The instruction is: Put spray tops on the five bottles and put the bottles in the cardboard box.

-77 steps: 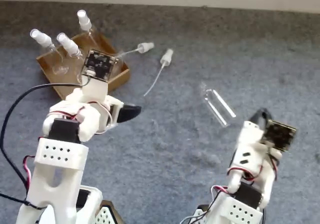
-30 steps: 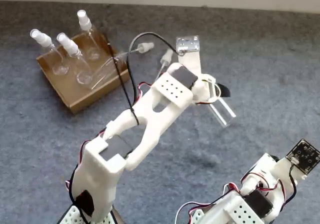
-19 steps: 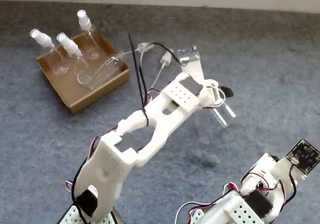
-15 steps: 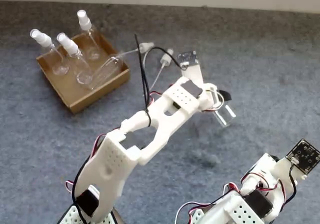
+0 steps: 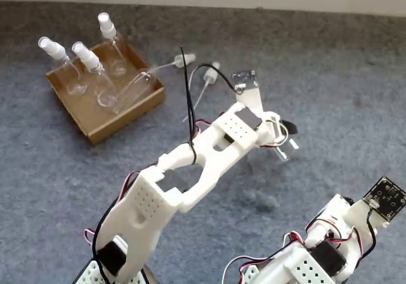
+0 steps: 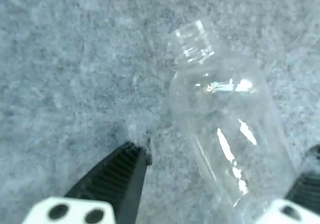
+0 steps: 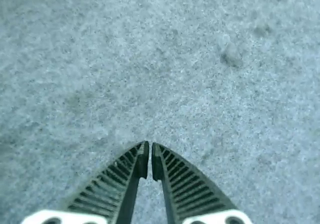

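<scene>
Since the right arm sits closest in, bottom right of the high view, I'll start there: the right claw (image 7: 149,156) is pressed together, just a hairline slit between the tips, pointing down at bare grey table (image 5: 355,75) with nothing in it.

Next out is the left arm, stretched way across toward the middle of the table. The left claw (image 6: 222,154) is spread wide and straddles a bottle (image 6: 225,119) lying on its side. One black finger (image 6: 117,176) is down by the table on one side, well clear of the glass, and the other is just at the bottle's far flank. Can't tell if that one is actually touching. The bottle has no top on, and its open threaded neck points away from the wrist. From the high view only its end (image 5: 287,149) pokes out past the claw (image 5: 279,135).

Further out, two loose spray tops lie on the table. One (image 5: 211,70) has its tube trailing back toward the arm, and the other (image 5: 184,59) has its tube running toward the box corner.

Farthest, at the far left, is the box (image 5: 95,129). Three capped bottles stand upright in it (image 5: 52,48) (image 5: 85,56) (image 5: 106,25). A fourth, uncapped bottle (image 5: 130,89) lies tilted inside, neck up by the box's right corner.
</scene>
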`<state>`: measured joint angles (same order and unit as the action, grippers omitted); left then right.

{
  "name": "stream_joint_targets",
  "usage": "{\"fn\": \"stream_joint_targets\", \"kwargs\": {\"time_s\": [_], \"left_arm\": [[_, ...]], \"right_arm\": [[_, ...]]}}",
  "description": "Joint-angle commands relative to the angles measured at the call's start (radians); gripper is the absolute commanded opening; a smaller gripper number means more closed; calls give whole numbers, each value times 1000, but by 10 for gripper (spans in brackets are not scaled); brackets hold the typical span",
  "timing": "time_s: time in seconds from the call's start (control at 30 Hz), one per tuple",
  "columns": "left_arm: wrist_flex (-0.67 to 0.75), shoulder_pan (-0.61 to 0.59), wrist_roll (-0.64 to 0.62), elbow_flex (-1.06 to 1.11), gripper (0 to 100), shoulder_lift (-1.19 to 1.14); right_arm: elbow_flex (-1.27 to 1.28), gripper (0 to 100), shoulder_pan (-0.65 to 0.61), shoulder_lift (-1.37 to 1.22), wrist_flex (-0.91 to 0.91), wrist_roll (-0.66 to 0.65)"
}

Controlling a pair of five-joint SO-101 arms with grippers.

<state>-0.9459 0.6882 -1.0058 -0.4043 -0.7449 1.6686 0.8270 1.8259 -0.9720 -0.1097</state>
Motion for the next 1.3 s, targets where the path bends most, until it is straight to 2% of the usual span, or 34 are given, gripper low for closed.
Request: {"fn": "stream_joint_targets", "kwargs": {"time_s": [0.0,0.13,0.2,0.37,0.63,0.77,1.0,1.17,1.27], "left_arm": [[-51,25,-8,-51,281,15],[-51,21,-8,-51,81,15],[-51,21,-6,-51,29,15],[-64,12,-6,-48,85,16],[-244,-111,3,-51,95,119],[-338,-173,193,-48,95,197],[-503,-246,571,-47,95,242],[-606,-285,786,-51,93,245],[-720,-286,887,-53,91,249]], "right_arm": [[162,18,7,13,-2,-9],[162,18,7,13,-2,-9],[162,18,7,13,-2,-9],[162,18,7,13,-2,-9],[162,18,7,13,-1,-9],[162,18,-5,13,5,-5],[162,16,-197,13,-1,-5],[162,16,-297,13,-1,-5],[162,16,-360,12,-2,-5]]}}
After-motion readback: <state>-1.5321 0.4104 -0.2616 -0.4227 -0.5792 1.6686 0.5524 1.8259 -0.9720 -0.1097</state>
